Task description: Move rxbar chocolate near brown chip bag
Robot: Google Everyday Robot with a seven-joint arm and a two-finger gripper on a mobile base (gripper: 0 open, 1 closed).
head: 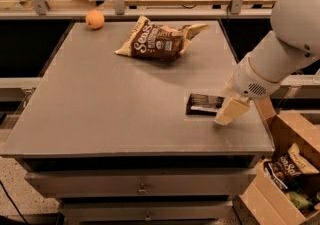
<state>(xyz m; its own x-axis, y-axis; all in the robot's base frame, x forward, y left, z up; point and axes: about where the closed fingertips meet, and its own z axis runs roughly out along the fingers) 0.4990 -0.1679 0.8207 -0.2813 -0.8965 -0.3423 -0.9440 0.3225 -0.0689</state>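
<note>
The gripper (226,117) is low over the right front part of the surface (115,104), at the end of a white arm (280,54) that comes in from the upper right. Its pale tip is right at the right end of the chocolate bar (204,104). Whether the gripper is apart, together or clamped on the bar cannot be told from this view.

The chocolate bar lies flat on the surface, a small dark wrapper with pale lettering, its long side running left to right. The chip bag (159,44) lies toward the back of the surface, a puffy brown bag with big white lettering and tan edges, well apart from the bar. An orange (95,19) sits at the back left corner, left of the chip bag and not touching it.

Beside the surface, lower right, stands an open cardboard box (295,129) with smaller snack bags (295,164) inside. Under the surface are drawers (142,188) with small knobs
</note>
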